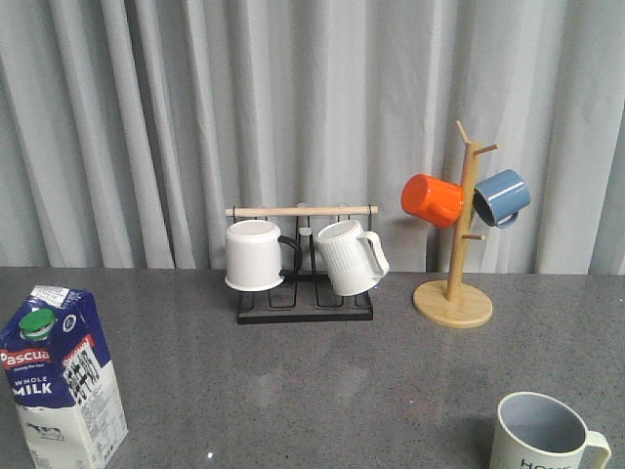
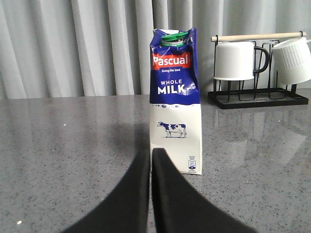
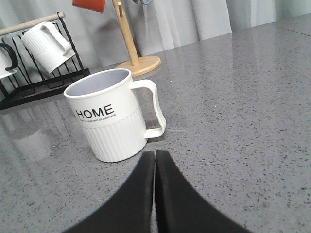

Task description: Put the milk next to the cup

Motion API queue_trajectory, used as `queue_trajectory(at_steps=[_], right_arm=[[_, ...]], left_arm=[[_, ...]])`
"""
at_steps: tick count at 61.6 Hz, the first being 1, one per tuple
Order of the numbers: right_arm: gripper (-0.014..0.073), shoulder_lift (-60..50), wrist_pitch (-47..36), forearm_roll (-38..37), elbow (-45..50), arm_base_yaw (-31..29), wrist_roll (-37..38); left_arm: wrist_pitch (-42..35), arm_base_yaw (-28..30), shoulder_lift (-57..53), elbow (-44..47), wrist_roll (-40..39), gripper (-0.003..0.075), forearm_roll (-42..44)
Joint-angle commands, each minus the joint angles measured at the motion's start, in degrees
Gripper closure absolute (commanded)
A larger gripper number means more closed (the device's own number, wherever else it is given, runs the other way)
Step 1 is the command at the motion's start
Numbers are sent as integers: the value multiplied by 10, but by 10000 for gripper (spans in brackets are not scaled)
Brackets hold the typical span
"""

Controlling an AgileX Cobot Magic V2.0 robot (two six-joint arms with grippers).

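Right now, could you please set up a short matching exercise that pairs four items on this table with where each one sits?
Things:
1. milk carton
2. HOME mug
3. orange mug
4. ribbed white mug

Places:
A. hanging on the wooden mug tree
B. standing at the near right of the table
C. hanging on the black rack
D. standing at the near left of the table

Pairs: 1-D, 2-B, 3-A, 4-C

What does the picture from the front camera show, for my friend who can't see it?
A tall blue and white milk carton stands at the near left of a grey table, and a pale cup sits at the near right. Behind them, two white mugs hang on a black rack, and an orange mug and a blue mug hang on a wooden mug tree.
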Motion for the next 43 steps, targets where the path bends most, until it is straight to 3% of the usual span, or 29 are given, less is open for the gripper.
queue_trajectory(at_steps=[1,43], right_arm=[[599,-6,-42,-2,5,-4,-1],[599,-6,-46,-2,5,-4,-1]], left_arm=[[-39,1,-8,12,-2,727,-1],[-51,1,-8,12,-8,727,-4]])
